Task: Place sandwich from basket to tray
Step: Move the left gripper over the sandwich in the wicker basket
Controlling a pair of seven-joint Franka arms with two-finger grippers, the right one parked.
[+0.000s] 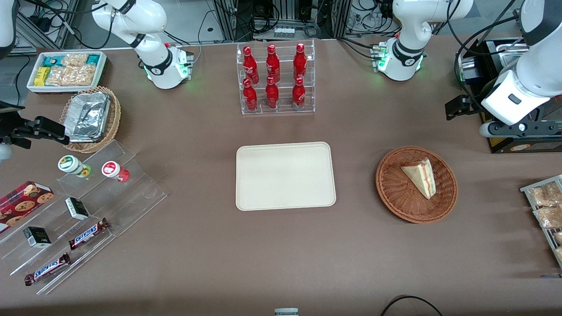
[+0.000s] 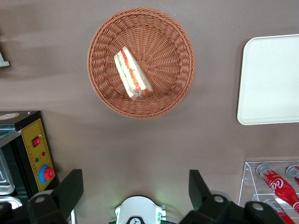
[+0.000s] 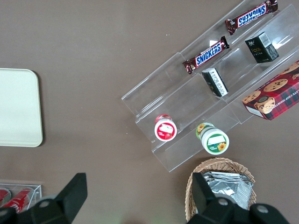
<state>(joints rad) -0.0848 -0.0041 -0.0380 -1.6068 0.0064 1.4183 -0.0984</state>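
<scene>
The sandwich (image 1: 421, 176), a pale bread wedge with red, orange and green filling, lies in the round reddish-brown wicker basket (image 1: 395, 193). Both also show in the left wrist view: the sandwich (image 2: 132, 74) and the basket (image 2: 168, 56). The cream-beige tray (image 1: 285, 175) lies flat beside the basket, toward the parked arm's end, with nothing on it; its edge shows in the left wrist view (image 2: 271, 74). My left gripper (image 1: 520, 128) hangs high above the table, farther from the front camera than the basket, and is not over the basket. Its fingers (image 2: 70, 191) are spread wide and hold nothing.
A clear rack of red bottles (image 1: 275, 79) stands farther back than the tray. A black box with a yellow panel (image 1: 522, 145) sits under the working arm. A rack of packets (image 1: 546, 206) lies at the working arm's end. Snack shelves (image 1: 79, 210) and a tan foil-tray basket (image 1: 90, 118) lie toward the parked arm's end.
</scene>
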